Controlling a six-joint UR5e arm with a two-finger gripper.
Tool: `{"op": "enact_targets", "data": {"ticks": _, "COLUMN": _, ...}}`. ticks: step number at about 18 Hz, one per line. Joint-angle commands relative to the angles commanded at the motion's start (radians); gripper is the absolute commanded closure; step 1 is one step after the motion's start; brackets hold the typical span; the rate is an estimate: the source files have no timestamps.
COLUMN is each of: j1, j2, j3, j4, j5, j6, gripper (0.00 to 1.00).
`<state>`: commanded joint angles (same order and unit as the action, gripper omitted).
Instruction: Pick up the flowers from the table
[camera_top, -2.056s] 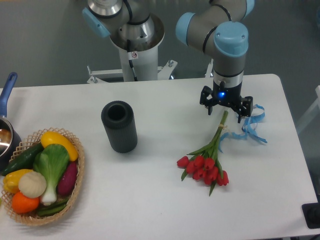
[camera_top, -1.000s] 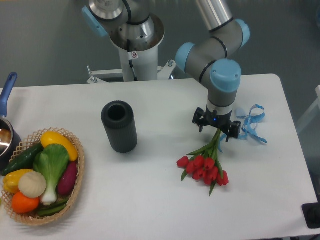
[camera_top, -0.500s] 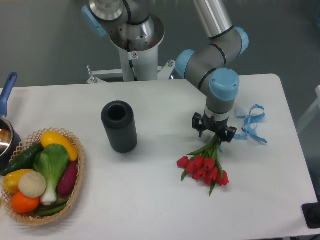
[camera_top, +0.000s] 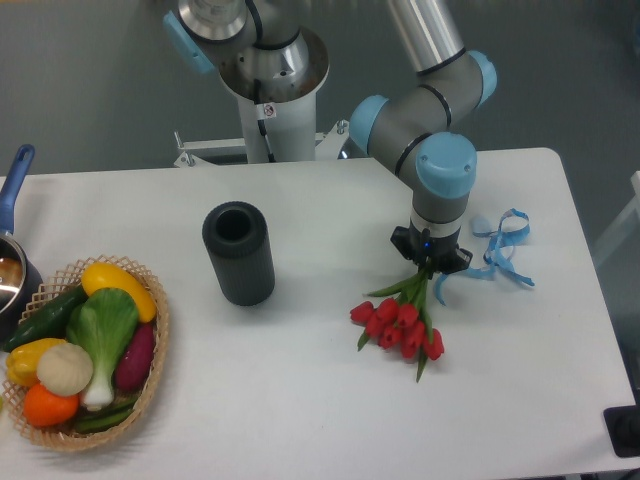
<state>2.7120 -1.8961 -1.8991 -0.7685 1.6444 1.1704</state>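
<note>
**Gripper closes on tulip stems near the table's right edge**

The white table (camera_top: 300, 400) fills the view, with the robot's arm reaching over its far right quarter. Toward the left edge sits a wicker basket (camera_top: 155, 345) of vegetables, and a black cylinder (camera_top: 238, 253) stands upright near the middle. The flowers (camera_top: 400, 322), a tied bunch of red tulips, lie right of centre, closer to the right edge than the left, their red heads pointing toward the near edge and their green stems running up and slightly right toward the far edge. The gripper (camera_top: 432, 262) points straight down at the stem end, its fingers drawn together around the stems; the bunch sits directly beneath and extends toward the near edge from there. A curly light-blue ribbon (camera_top: 500, 245) lies just beside the gripper, on its right-edge side. With the stems apparently clamped, the lift looks to be the step in hand; the heads, hanging well off the grip, may swing or droop.
</note>
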Motion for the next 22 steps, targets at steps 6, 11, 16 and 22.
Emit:
{"op": "enact_targets", "data": {"ticks": 6, "j1": 0.025, "j2": 0.048, "j3": 0.020, "j4": -0.028, "j5": -0.008, "j6": -0.015, "gripper": 1.00}}
{"op": "enact_targets", "data": {"ticks": 11, "j1": 0.032, "j2": 0.088, "j3": 0.101, "j4": -0.158, "j5": -0.041, "j6": -0.015, "gripper": 1.00}}
{"op": "enact_targets", "data": {"ticks": 16, "j1": 0.038, "j2": 0.106, "j3": 0.170, "j4": -0.271, "j5": -0.055, "j6": -0.017, "gripper": 1.00}}
{"op": "enact_targets", "data": {"ticks": 22, "j1": 0.037, "j2": 0.106, "j3": 0.190, "j4": -0.296, "j5": -0.052, "j6": -0.015, "gripper": 1.00}}
